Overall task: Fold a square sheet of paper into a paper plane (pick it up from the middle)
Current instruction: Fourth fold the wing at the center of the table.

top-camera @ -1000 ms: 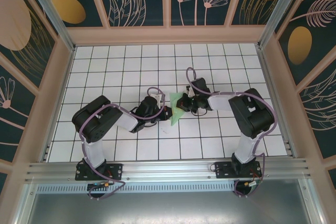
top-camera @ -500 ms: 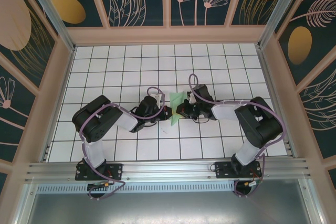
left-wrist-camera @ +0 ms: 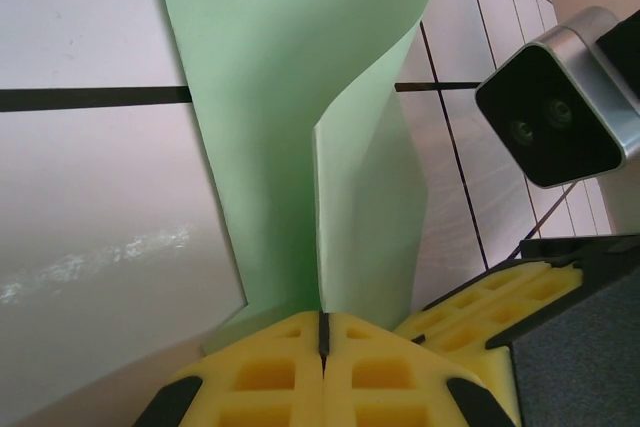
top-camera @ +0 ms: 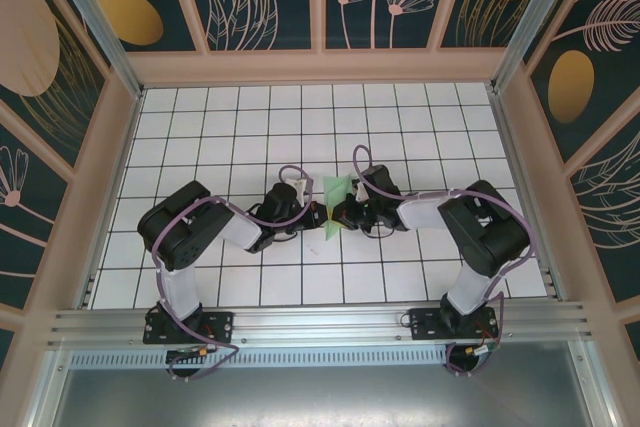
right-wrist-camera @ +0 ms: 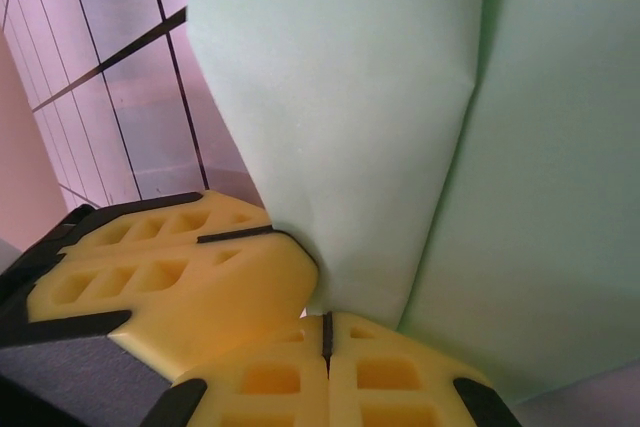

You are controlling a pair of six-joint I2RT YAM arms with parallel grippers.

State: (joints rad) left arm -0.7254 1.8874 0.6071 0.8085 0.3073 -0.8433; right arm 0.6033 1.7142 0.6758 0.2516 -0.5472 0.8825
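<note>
On the white gridded worktop (top-camera: 200, 147), the black left arm (top-camera: 175, 237) rises from its base at the near edge, bends at a high elbow and stretches its forearm rightward, low over the squares, toward the middle. The left arm's yellow ribbed fingers (left-wrist-camera: 260, 372) are pressed together with only a thin dark seam between them, pinching the lower edge of the thin pale mint-green sheet of paper (left-wrist-camera: 290, 97). From that pinch the sheet stands up and curls over in a soft fold, one flap bowed in front of the other, its surface plain. Seen from above, the paper (top-camera: 336, 188) sits near the centre of the worktop, caught between the two wrists, part of it sticking out toward the far side and a narrow part toward the near side. Just right of it, the right arm's yellow fingers (right-wrist-camera: 400, 382) are likewise closed tight on the sheet's edge beside a sharp crease, close against the left pair (right-wrist-camera: 170, 277). The right arm (top-camera: 480, 232) mirrors the left, elbow raised, forearm reaching leftward, its silver-and-black wrist camera (left-wrist-camera: 560, 112) facing the paper.
</note>
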